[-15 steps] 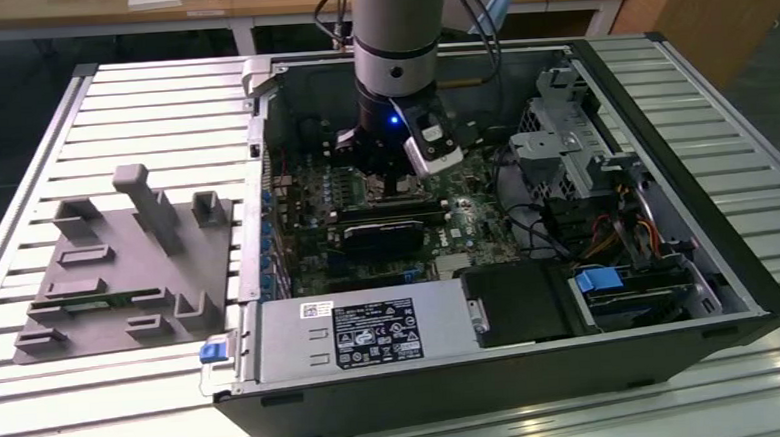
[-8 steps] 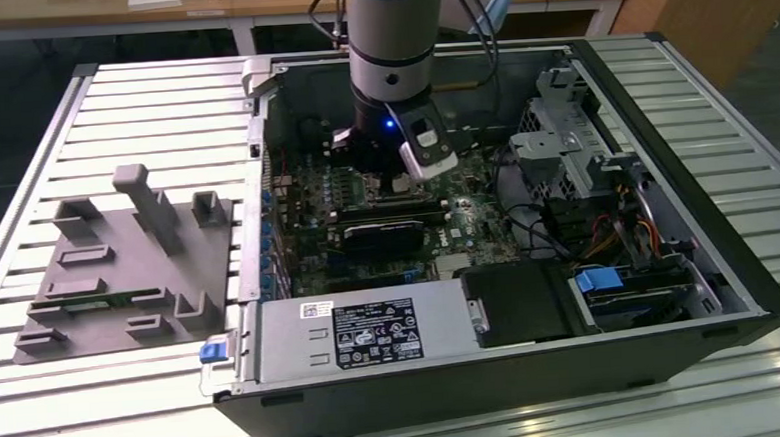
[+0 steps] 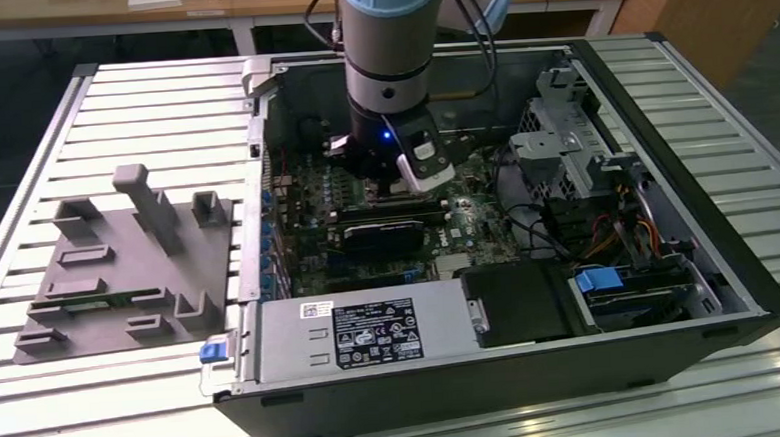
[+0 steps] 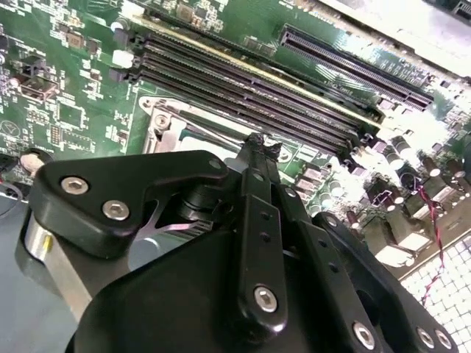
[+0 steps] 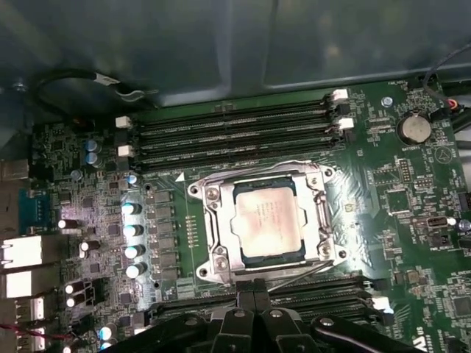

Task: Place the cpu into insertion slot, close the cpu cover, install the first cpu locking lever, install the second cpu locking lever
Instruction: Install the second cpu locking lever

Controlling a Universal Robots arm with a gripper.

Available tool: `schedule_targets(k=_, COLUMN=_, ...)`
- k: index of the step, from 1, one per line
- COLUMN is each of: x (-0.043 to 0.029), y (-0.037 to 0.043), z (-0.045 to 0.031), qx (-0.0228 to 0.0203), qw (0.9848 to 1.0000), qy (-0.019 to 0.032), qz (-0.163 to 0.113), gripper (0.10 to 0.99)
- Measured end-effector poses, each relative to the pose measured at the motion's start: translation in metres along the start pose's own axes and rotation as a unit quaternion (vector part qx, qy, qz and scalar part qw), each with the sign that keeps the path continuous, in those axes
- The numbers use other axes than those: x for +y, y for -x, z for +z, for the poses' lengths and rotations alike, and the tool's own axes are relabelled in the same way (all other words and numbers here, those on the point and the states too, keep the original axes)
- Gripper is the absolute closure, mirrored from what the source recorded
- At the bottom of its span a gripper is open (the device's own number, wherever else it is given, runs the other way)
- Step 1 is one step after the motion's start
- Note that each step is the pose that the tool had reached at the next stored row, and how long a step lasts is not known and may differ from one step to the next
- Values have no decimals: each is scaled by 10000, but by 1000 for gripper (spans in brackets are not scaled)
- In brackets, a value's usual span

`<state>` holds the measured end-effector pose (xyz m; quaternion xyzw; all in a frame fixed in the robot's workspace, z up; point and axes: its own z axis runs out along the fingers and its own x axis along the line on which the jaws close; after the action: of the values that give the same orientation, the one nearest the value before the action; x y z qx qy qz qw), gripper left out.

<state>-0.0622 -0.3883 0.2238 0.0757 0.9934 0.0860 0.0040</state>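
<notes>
The exterior view looked down from high in front at the open computer case (image 3: 497, 223) on the slatted surface (image 3: 38, 127), from some way off. Both wrist views sat close above the green board (image 5: 412, 191), looking past the end effector (image 5: 254, 305); both shared the long memory slots (image 4: 250, 88).

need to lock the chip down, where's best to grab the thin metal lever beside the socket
Take the lever near the end that sits off the frame, coming straight down from above with the pincer fingers across the wire. It is a thin rod lying low along the edge of the silver cover, with memory slots close alongside, so a sideways approach looks blocked.
</notes>
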Motion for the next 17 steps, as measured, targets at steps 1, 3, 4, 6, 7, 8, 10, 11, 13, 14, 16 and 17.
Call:
schedule_targets(k=1, x=-10, y=-11, z=6, qx=1, qw=10000, qy=23, qz=-2, gripper=984)
schedule_targets(k=3, x=-27, y=-31, z=17, qx=2, qw=10000, qy=68, qz=-5, gripper=984)
schedule_targets(k=4, x=-36, y=-37, z=22, qx=1, qw=10000, qy=94, qz=-7, gripper=984)
schedule_targets(k=6, x=-60, y=-42, z=30, qx=-5, qw=9999, qy=145, qz=-11, gripper=984)
schedule_targets(k=7, x=-74, y=-42, z=32, qx=-12, qw=9999, qy=167, qz=-13, gripper=984)
schedule_targets(k=8, x=-90, y=-42, z=34, qx=-20, qw=9998, qy=190, qz=-16, gripper=984)
schedule_targets(k=10, x=-118, y=-43, z=37, qx=-35, qw=9997, qy=245, qz=-19, gripper=984)
schedule_targets(k=11, x=-131, y=-44, z=38, qx=-40, qw=9996, qy=278, qz=-20, gripper=984)
schedule_targets(k=13, x=-153, y=-56, z=42, qx=-44, qw=9994, qy=352, qz=-21, gripper=984)
schedule_targets(k=14, x=-163, y=-67, z=44, qx=-45, qw=9992, qy=387, qz=-21, gripper=984)
schedule_targets(k=16, x=-189, y=-106, z=53, qx=-60, qw=9989, qy=466, qz=-25, gripper=984)
schedule_targets(k=17, x=-196, y=-117, z=58, qx=-68, qw=9988, qy=483, qz=-27, gripper=984)
